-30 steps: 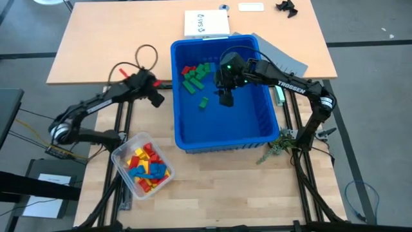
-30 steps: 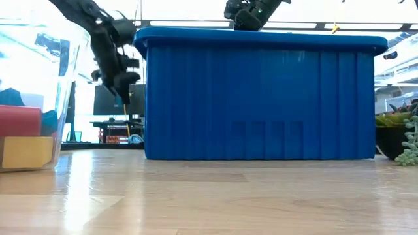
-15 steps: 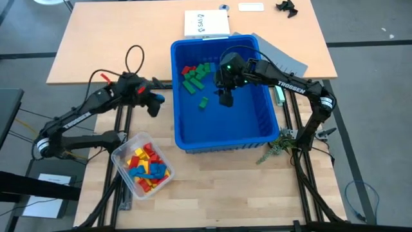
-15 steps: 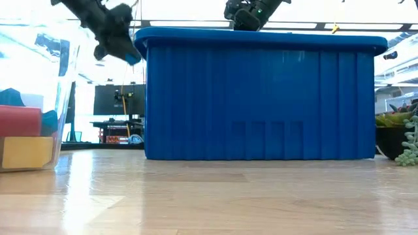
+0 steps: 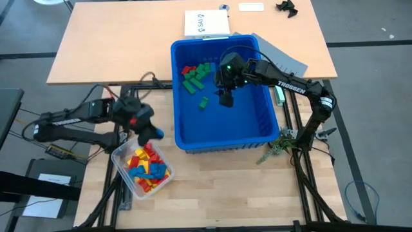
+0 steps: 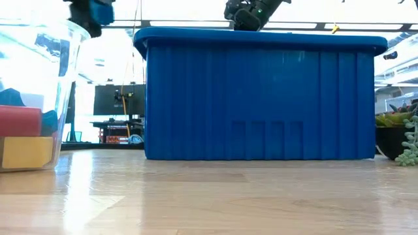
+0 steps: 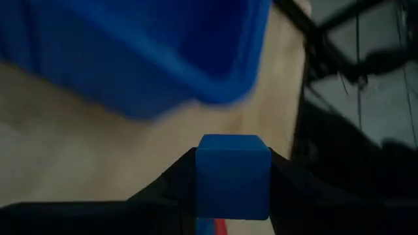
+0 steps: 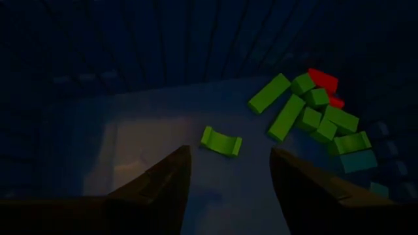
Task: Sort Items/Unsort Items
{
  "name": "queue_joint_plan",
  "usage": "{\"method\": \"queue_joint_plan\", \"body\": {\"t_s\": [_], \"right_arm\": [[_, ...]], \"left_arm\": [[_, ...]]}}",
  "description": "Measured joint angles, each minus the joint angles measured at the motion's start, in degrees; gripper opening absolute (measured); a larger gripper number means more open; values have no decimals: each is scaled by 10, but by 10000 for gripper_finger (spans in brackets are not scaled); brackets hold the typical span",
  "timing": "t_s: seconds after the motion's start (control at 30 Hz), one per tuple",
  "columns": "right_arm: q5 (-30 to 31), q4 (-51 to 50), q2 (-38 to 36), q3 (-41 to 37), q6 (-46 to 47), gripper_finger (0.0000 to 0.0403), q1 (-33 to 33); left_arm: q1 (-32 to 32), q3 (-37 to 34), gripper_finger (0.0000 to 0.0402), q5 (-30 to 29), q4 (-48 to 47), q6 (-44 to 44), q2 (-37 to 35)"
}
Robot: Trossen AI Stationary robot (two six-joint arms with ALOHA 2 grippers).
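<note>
My left gripper (image 5: 155, 133) is shut on a blue block (image 7: 233, 173), over the far rim of a clear tub (image 5: 119, 154) that holds red, yellow and blue blocks (image 5: 147, 169). The blue block also shows at the top of the low view (image 6: 101, 10). My right gripper (image 5: 225, 98) is open and empty inside the large blue bin (image 5: 225, 143), above its floor. Green and red blocks (image 5: 195, 75) lie in a heap in the bin's far left corner. One green block (image 8: 221, 141) lies apart from the heap, ahead of the right fingers. My left gripper pinches the blue block by two opposite sides (image 7: 201, 176) between its two fingers. One end of the block sticks out past the fingertips. The gripper comes from the table's left, slanting down. The block is lifted clear, above the clear tub.
A white box (image 5: 206, 24) and grey sheets (image 5: 290, 61) lie beyond the bin on the far tabletop. A small plant (image 5: 280, 145) stands at the bin's near right corner. Bare wood lies in front of the bin (image 5: 219, 187).
My left gripper has gone from beside the bin's left wall toward the table's near edge, carrying the blue block, and now hangs over the clear tub. In the low view it has climbed toward the top of the picture. My right gripper has kept still.
</note>
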Motion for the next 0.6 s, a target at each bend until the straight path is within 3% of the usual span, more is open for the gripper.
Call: {"method": "queue_joint_plan", "body": {"t_s": [0.17, 0.33, 0.43, 0.6], "right_arm": [[0, 0, 0, 0, 0, 204, 0], [0, 2, 0, 0, 2, 205, 0], [0, 4, 0, 0, 3, 204, 0], [1, 4, 0, 0, 3, 201, 0]], "left_arm": [[-108, 0, 141, -27, -61, -93, 8], [-188, 0, 141, -100, -151, -186, 7], [-225, -1, 142, -122, -200, -227, 12], [-258, -18, 153, -126, -205, -264, 29]]}}
